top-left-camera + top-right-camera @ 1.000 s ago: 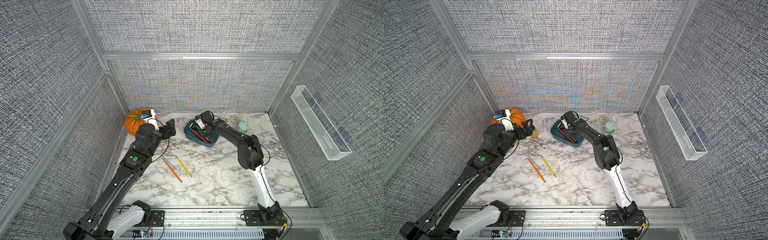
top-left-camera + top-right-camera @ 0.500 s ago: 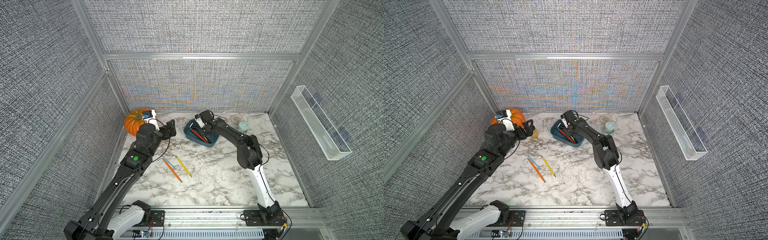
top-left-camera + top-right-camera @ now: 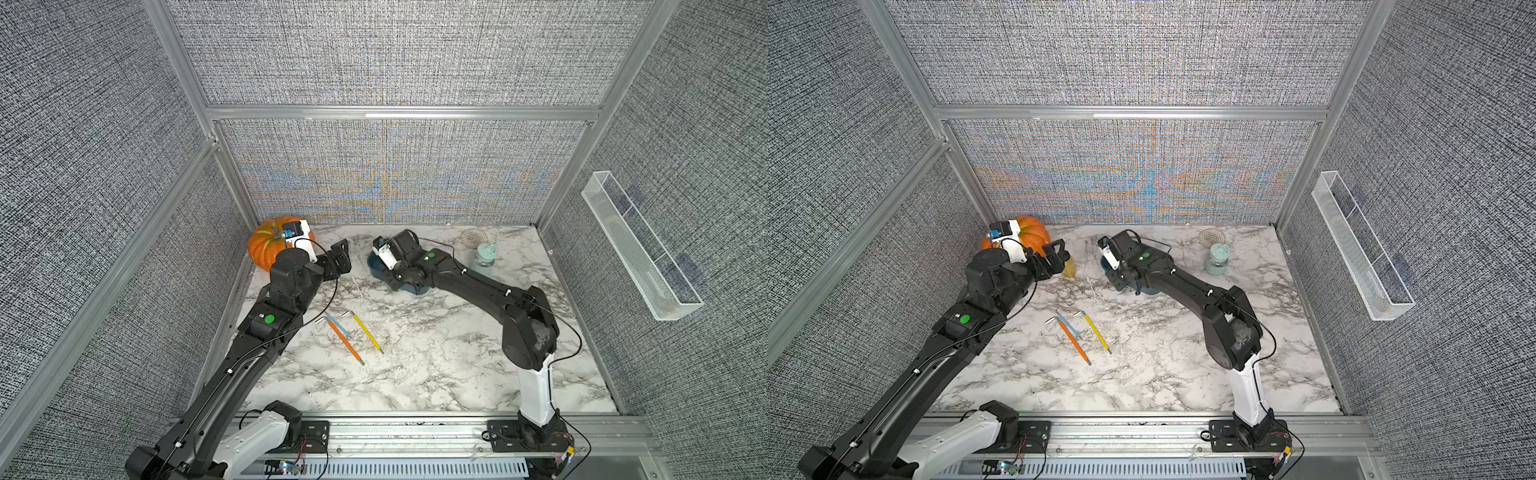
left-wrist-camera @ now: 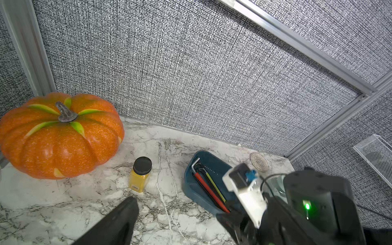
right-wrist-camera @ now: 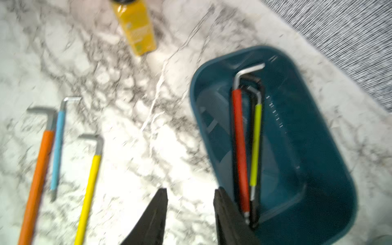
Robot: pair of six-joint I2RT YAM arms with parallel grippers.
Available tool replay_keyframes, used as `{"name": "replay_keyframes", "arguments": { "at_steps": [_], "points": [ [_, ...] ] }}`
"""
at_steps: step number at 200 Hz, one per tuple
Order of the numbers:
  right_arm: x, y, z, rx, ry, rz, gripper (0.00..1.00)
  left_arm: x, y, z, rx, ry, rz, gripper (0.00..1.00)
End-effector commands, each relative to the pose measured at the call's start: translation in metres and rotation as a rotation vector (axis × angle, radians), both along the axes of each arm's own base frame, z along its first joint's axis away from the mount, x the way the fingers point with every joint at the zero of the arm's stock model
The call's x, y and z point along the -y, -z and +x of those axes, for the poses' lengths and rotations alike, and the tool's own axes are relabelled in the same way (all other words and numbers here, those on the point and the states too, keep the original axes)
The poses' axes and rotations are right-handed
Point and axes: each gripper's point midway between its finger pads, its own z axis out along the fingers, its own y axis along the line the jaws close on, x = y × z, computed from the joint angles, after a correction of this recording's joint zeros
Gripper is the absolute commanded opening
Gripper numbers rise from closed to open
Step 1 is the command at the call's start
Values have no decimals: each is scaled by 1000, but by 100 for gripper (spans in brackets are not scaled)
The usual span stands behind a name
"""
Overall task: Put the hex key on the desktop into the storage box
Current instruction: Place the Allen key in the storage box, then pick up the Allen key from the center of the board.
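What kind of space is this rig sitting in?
Probably a lab robot test cell, not a real workshop: textile-covered wall panels in an aluminium frame, the left arm and right arm mounted on a front rail, and staged props like a pumpkin on the marble-patterned desktop.

Worktop (image 3: 436, 361): smooth, marble-patterned, faint sheen. Storage box (image 5: 307, 137): smooth teal plastic, glossy. Red hex key (image 5: 240, 148) inside it: bare silvery metal at the bend, matt coloured sleeve on the shaft. Pumpkin (image 4: 59, 135): orange skin, finely grainy, sparkling. Wall panels (image 3: 395, 62): coarse woven cloth. Frame rails (image 3: 399, 113): brushed aluminium, matt.
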Motion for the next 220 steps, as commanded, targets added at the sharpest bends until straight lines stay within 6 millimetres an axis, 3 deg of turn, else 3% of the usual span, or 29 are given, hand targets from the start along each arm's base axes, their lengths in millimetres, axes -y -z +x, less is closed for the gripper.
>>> {"name": "replay_keyframes", "arguments": {
  "at_steps": [1, 37, 82, 119, 200, 220],
  "points": [
    [-20, 6, -35, -60, 4, 86, 42, -2, -16, -5, 39, 7, -9, 100],
    [-48, 42, -90, -166, -51, 55, 42, -8, -24, -10, 40, -8, 28, 100],
    [-65, 82, -122, -239, -32, 8, 42, -2, -17, -8, 19, 15, 18, 100],
    [-67, 97, -129, -258, -5, -24, 41, -1, -23, -8, 29, 22, 18, 100],
    [-60, 119, -124, -249, 37, -87, 39, 0, -18, -9, 22, 25, 2, 100],
    [-61, 123, -123, -254, 36, -92, 27, 2, -17, -8, 19, 35, 0, 100]
  ]
}}
